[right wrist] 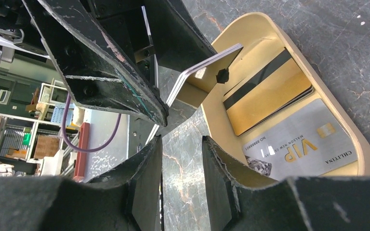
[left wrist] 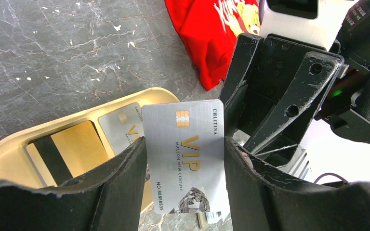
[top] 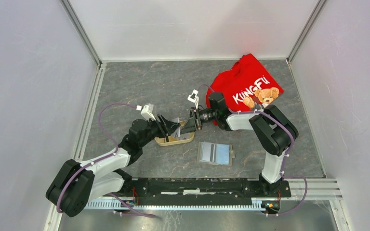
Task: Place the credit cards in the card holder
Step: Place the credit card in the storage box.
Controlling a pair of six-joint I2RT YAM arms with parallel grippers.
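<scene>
My left gripper [left wrist: 185,142] is shut on a silver VIP credit card [left wrist: 192,120], pinched by its long edges and held up over the beige tray [left wrist: 9,149]. My right gripper [right wrist: 182,142] faces it from the right, open, with only marble floor showing between its fingers. The held card [right wrist: 204,72] hangs just past those fingertips, apart from them. More credit cards lie in the tray: a gold one with a black stripe [right wrist: 265,96] and a silver VIP one [right wrist: 303,147]. The grey card holder [top: 215,153] lies open and flat on the table, nearer the bases.
A red shirt [top: 243,86] with a bear print lies at the back right, behind the right arm. The beige oval tray [top: 173,141] sits under both grippers. White walls enclose the table on three sides.
</scene>
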